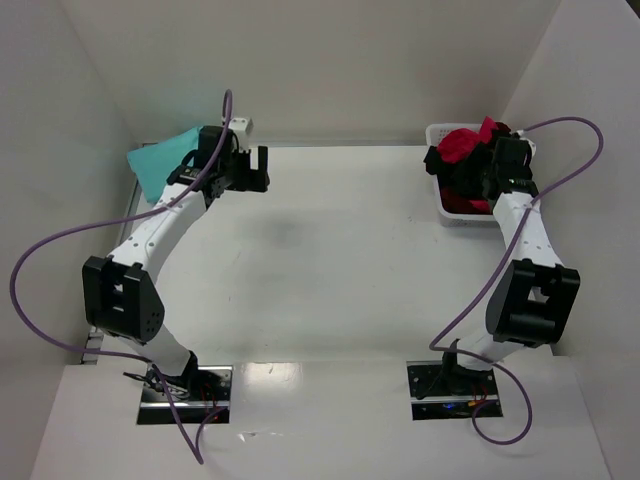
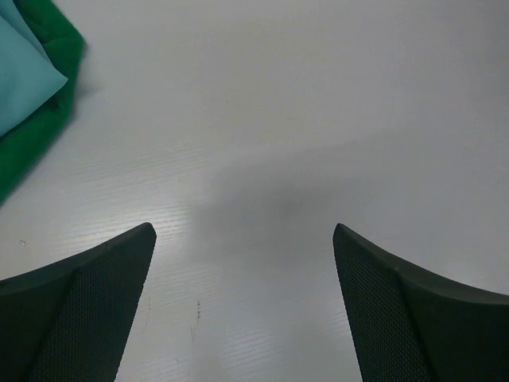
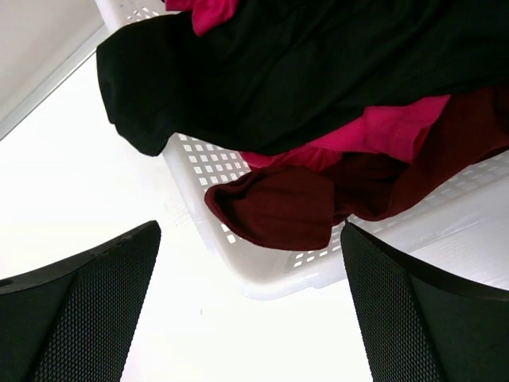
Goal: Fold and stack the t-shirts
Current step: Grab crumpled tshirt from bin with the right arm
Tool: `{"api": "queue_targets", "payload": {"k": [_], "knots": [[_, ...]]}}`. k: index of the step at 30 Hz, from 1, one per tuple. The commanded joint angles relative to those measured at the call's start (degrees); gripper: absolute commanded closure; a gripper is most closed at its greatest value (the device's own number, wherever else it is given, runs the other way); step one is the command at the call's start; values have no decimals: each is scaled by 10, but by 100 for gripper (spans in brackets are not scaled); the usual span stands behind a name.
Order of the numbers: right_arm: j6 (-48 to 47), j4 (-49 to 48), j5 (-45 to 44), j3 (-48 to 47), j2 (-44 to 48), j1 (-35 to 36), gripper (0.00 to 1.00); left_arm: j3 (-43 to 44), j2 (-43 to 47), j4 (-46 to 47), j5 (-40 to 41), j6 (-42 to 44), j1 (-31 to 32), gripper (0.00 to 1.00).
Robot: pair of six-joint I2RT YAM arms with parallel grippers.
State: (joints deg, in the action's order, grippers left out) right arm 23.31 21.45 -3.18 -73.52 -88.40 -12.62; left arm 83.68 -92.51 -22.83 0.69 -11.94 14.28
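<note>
Teal shirt (image 1: pixel 155 165), top view: it lies at the far-left edge of the table (image 1: pixel 330 260). The basket (image 1: pixel 437 133) at far right is heaped with a pink-red shirt (image 1: pixel 462 147) above its rim.

Left wrist view: my left gripper (image 2: pixel 242 232) hangs over bare table, fingers wide apart and holding nothing. The teal shirt rests on a green shirt (image 2: pixel 44 119), both well clear of the fingers.

Right wrist view: my right gripper (image 3: pixel 250 229), fingers spread and empty, faces the basket. A black shirt (image 3: pixel 302 72) spills over its wall and a dark red shirt (image 3: pixel 290 207) lies inside.

Risk: the shirts overlap, so one pinch may drag several out. It may also snag the light basket and tip it.
</note>
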Motion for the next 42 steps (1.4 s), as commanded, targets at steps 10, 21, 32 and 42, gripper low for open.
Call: {"api": "queue_targets", "payload": {"k": [10,21,32,42], "knots": [[34,43,-83,-145,-104,-14,0,69,-23,0,-88,15,-6,0],[32,80,-134,-268,-267,-19,0,85,-15,-21,-57,3,-6,0],[14,85,-148,-334,-390,-24,7,74,-28,-10,-51,-25,-6,0],[13,69,-191,-294,-311,-24,99,68,-38,-38,-17,-24,-6,0]]}}
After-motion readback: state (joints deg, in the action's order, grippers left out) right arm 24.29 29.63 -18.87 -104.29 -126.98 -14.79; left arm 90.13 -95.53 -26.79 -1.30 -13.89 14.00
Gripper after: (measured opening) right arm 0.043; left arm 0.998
